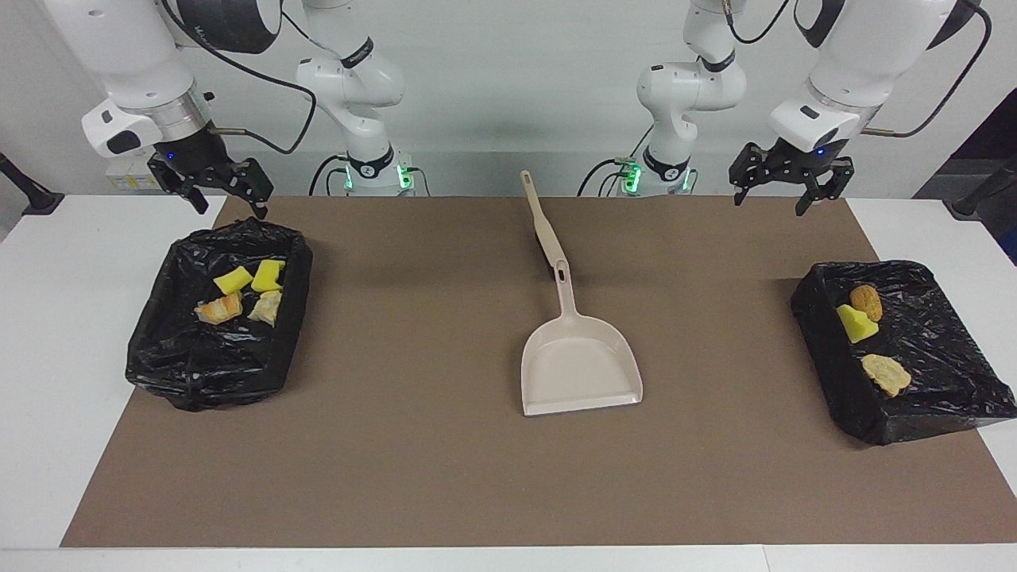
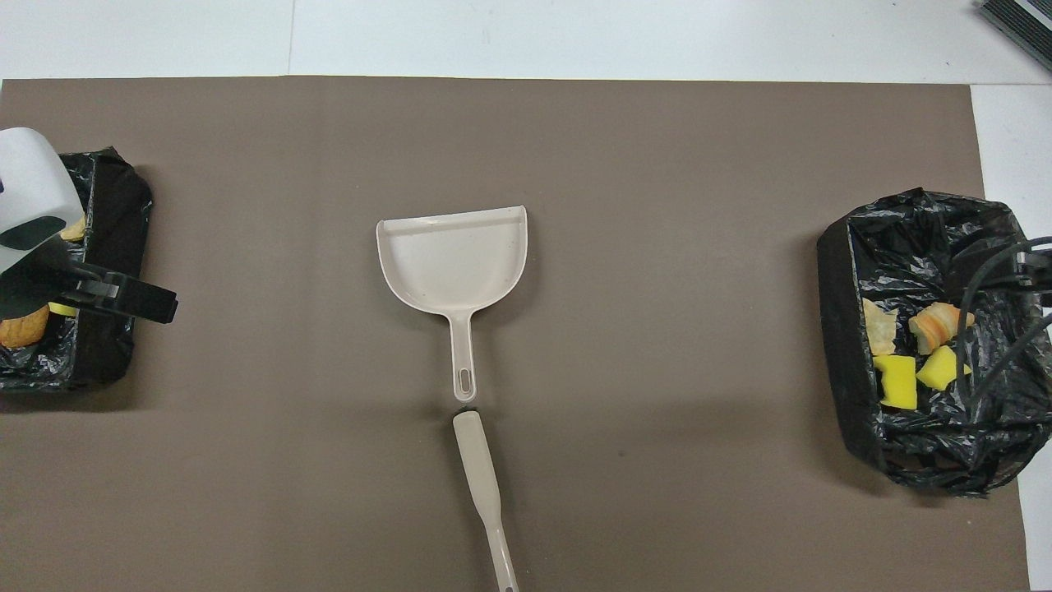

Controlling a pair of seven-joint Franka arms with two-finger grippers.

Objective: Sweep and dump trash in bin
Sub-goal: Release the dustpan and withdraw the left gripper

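Brown matting (image 1: 445, 469) covers the table, with a beige dustpan (image 1: 578, 367) and brush (image 1: 542, 222) lying at its middle.

Trash sits in two black-lined bins: yellow sponge chunks (image 1: 250, 277) and bread bits (image 1: 219, 309) in the bin (image 1: 199, 373) at the right arm's end, more pieces (image 1: 866, 334) in the bin (image 1: 937, 397) at the left arm's end. Both grippers hang in the air, right gripper (image 1: 226, 195) over its bin's edge, left gripper (image 1: 790, 187) over the mat; fingers look spread, I think.

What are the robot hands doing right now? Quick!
Left gripper: open, holding nothing, up over the mat's edge near one bin.
Right gripper: open, holding nothing, up by the other bin.
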